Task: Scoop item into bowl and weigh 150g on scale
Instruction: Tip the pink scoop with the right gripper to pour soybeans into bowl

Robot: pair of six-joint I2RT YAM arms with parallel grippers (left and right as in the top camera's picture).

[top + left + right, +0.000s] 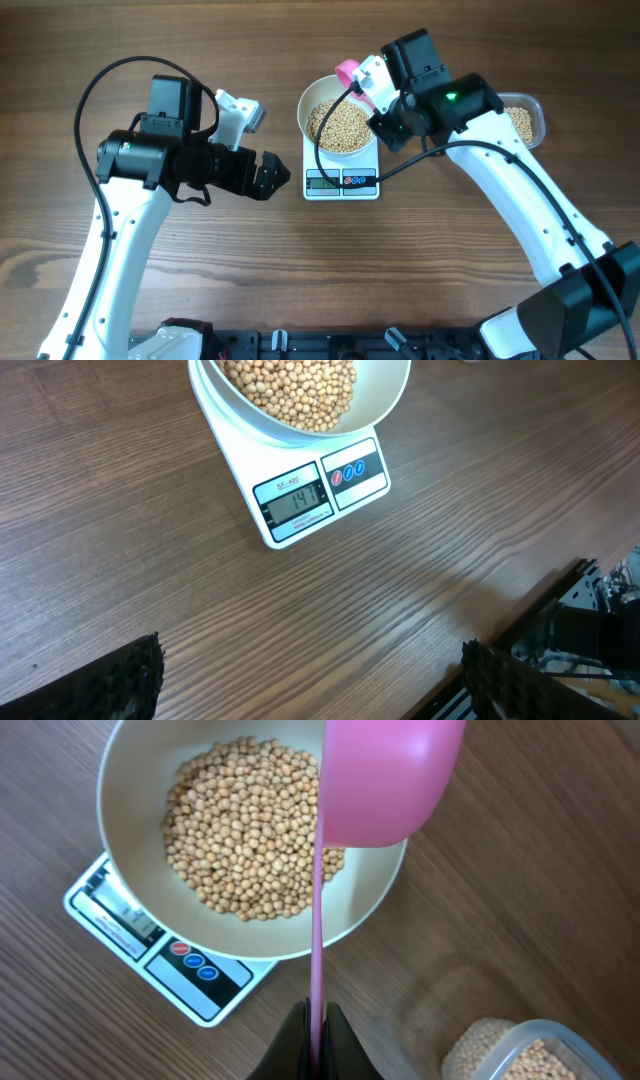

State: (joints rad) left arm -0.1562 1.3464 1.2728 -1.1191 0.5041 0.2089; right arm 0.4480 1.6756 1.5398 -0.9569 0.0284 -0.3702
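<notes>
The white bowl [312, 100] stands on the scale [341, 182] and holds a heap of tan beans [338, 122]. My right gripper [383, 108] is shut on the thin handle of a pink scoop [348, 72]. The right wrist view shows the gripper [316, 1040] pinching the handle, with the scoop's cup [390, 780] over the rim of the bowl [130, 780] above the beans [240, 830]; the cup's inside is hidden. My left gripper [278, 176] hovers open left of the scale, with nothing between its fingers [130, 680]. The scale display [295, 500] seems to read 141.
A clear plastic tub [525, 118] with more beans sits at the right, behind the right arm, and also shows as the tub corner [520, 1055] in the right wrist view. Black cables run from both arms. The table's front edge and dark rails [570, 630] show at the edge of the left wrist view.
</notes>
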